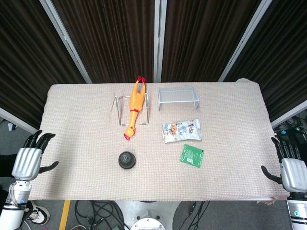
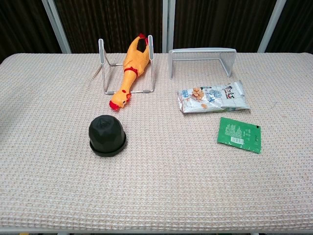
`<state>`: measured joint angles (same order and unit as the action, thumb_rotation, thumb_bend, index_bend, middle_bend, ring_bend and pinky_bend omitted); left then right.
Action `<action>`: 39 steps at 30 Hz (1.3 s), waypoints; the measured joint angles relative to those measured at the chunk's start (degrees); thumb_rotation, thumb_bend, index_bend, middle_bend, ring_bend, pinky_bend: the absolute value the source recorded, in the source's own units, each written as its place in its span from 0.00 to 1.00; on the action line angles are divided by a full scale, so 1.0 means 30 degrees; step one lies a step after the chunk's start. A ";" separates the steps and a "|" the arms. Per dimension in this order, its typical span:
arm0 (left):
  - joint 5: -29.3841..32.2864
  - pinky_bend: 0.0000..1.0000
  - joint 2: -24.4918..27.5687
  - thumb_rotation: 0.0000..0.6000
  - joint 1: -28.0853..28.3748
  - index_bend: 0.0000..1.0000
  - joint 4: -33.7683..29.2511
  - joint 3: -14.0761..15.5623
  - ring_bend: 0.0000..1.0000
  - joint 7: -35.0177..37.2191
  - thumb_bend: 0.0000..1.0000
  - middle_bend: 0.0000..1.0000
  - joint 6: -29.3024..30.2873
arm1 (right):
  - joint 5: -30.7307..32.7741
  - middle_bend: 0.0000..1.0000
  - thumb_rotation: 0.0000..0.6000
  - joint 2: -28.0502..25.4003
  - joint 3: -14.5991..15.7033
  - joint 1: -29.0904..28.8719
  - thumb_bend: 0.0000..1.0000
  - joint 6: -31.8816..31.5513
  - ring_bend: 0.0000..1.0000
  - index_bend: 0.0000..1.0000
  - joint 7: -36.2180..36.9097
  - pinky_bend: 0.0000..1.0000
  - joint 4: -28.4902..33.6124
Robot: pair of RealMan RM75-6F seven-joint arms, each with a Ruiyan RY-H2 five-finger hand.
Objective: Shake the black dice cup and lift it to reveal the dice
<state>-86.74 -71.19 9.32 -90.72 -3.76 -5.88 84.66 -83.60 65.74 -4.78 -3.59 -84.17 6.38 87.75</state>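
Chest view: black dice cup [image 2: 107,135] was seen upside down on the table [image 2: 156,196], untouched.
Hands: left hand [image 1: 29,160] and right hand [image 1: 290,170] were held open, empty.
Handling: judged light, rigid, smooth; best gripped around its sides.

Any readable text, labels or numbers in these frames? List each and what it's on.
Nothing reads clearly.
Snack bag: printed characters at its top right, too blurred to read.
Green packet: small white label patches, too small to read.
Black dice cup: no marking visible.
Rubber chicken: no text.
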 measured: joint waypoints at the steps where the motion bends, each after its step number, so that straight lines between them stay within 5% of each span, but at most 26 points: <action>1: -0.0003 0.16 0.0037 1.00 0.0010 0.19 -0.0071 -0.0009 0.08 -0.0016 0.04 0.17 -0.0003 | 0.0001 0.00 1.00 -0.0004 -0.0008 -0.0001 0.16 -0.0006 0.00 0.00 0.0010 0.00 -0.0002; 25: -0.1200 0.16 -0.0420 1.00 0.1284 0.19 -0.1761 0.1111 0.08 0.2703 0.03 0.17 -0.2689 | 0.0058 0.00 1.00 -0.0190 -0.0062 0.0045 0.16 0.0020 0.00 0.00 0.0443 0.00 -0.0104; 39: -0.0290 0.16 -0.3696 1.00 0.2969 0.18 -0.0522 0.0787 0.08 0.2858 0.03 0.18 -0.5193 | -0.0124 0.00 1.00 -0.0236 -0.0239 -0.0135 0.16 -0.0122 0.00 0.00 0.0111 0.00 0.0289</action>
<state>-87.61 -82.28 18.22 -92.29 -1.40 2.70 69.08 -83.97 65.04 -5.49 -4.00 -84.54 6.71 88.62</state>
